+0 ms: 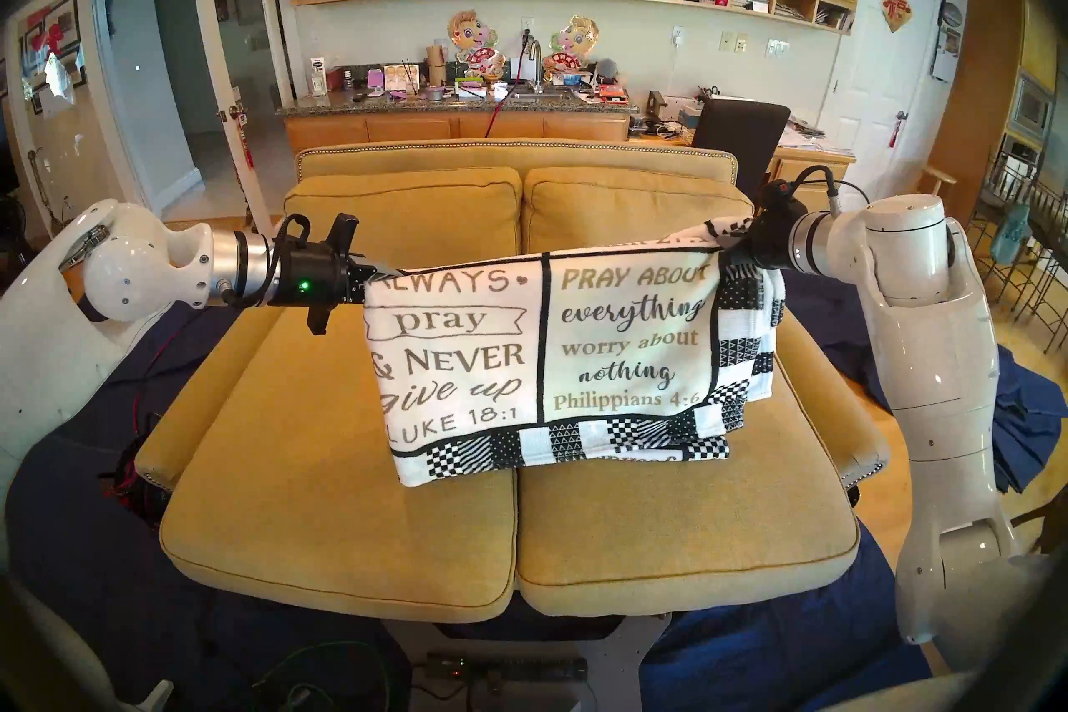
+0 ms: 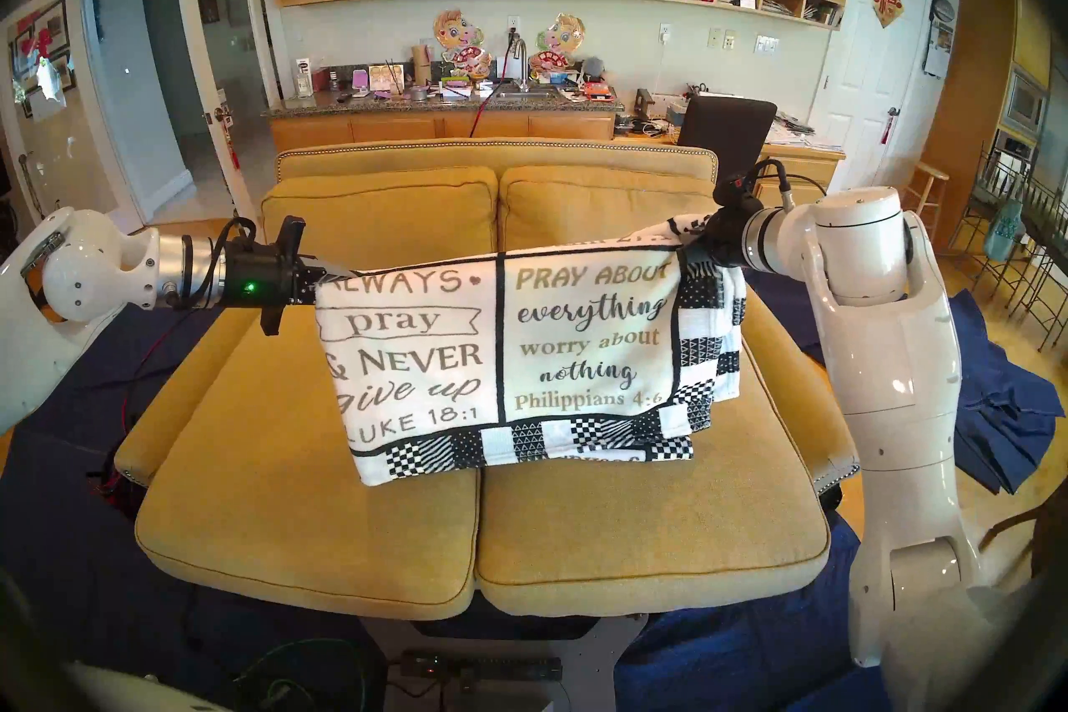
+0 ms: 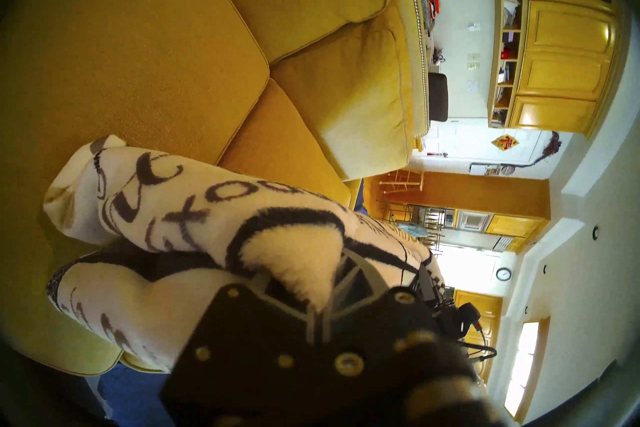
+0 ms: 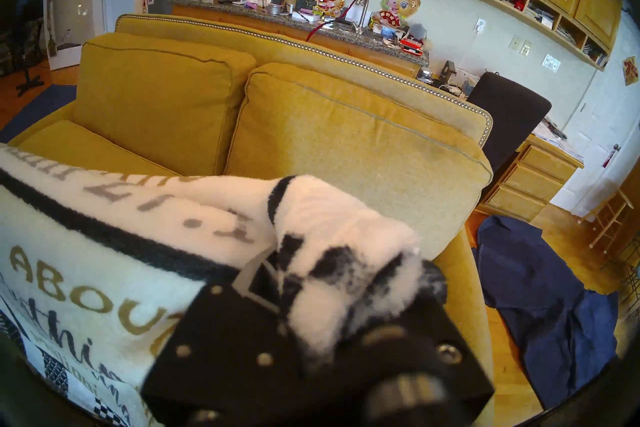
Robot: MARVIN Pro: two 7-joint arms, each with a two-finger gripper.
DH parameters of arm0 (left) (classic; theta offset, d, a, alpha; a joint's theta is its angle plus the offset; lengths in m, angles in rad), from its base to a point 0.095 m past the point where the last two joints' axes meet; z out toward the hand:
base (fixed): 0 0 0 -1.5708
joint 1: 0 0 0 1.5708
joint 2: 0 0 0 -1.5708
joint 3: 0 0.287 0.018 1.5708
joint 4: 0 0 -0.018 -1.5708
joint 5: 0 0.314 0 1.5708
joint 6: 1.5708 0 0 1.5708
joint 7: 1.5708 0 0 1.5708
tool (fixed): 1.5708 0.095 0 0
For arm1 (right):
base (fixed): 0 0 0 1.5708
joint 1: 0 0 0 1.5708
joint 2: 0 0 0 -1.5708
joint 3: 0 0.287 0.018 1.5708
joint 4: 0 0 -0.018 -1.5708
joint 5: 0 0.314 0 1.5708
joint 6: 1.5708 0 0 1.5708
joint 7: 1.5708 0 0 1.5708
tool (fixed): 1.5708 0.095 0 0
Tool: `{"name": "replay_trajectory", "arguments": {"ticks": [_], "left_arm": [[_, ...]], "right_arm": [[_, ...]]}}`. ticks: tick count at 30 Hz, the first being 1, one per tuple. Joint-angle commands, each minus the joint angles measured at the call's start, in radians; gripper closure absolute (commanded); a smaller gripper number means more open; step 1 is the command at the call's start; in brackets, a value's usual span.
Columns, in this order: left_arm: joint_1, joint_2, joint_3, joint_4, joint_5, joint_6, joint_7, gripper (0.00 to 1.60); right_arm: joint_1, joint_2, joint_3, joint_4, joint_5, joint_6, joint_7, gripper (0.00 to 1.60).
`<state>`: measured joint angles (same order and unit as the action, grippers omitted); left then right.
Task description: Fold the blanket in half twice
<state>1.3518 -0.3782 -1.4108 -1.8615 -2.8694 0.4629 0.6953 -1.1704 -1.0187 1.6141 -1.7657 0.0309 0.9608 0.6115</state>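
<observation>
The blanket (image 1: 543, 347) hangs in the air above the yellow sofa (image 1: 347, 462), stretched between the two arms. It is already folded over: several layers show at its right edge and along the bottom, where a second checkered border peeks out under the front one. The front face shows two panels split by a black line, "ALWAYS pray & NEVER give up" on the left and "PRAY ABOUT everything" on the right, with a checkered band along the bottom. Its lower edge hangs just above the seat cushions, over the seam between them; whether it touches them cannot be told.

The left gripper (image 1: 375, 273) is pressed together on the blanket's top left corner; in the left wrist view the fleece bunches out from between its fingers (image 3: 346, 280). The right gripper (image 1: 729, 244) pinches the top right corner, lower and farther back, so the top edge slopes down to the right. In the right wrist view the fleece wells up out of its jaws.

Navy cloths (image 1: 1028, 416) lie on the floor to the right of the sofa.
</observation>
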Motion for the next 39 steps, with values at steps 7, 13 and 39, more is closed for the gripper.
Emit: {"name": "replay_trajectory", "arguments": {"ticks": [7, 13, 39], "left_arm": [[-0.136, -0.067, -0.001, 0.069, 0.02, -0.065, 0.023, 1.6], [-0.169, -0.1, 0.017, 0.087, 0.028, -0.081, 0.038, 1.6], [-0.333, -0.311, 0.128, 0.223, 0.099, -0.169, 0.118, 1.6]], "right_arm": [[0.107, -0.004, 0.01, 0.03, -0.03, -0.001, -0.054, 1.6], [0.123, -0.009, 0.002, 0.04, -0.035, -0.001, -0.06, 1.6], [0.159, -0.034, -0.045, 0.106, -0.065, -0.001, -0.096, 1.6]]}}
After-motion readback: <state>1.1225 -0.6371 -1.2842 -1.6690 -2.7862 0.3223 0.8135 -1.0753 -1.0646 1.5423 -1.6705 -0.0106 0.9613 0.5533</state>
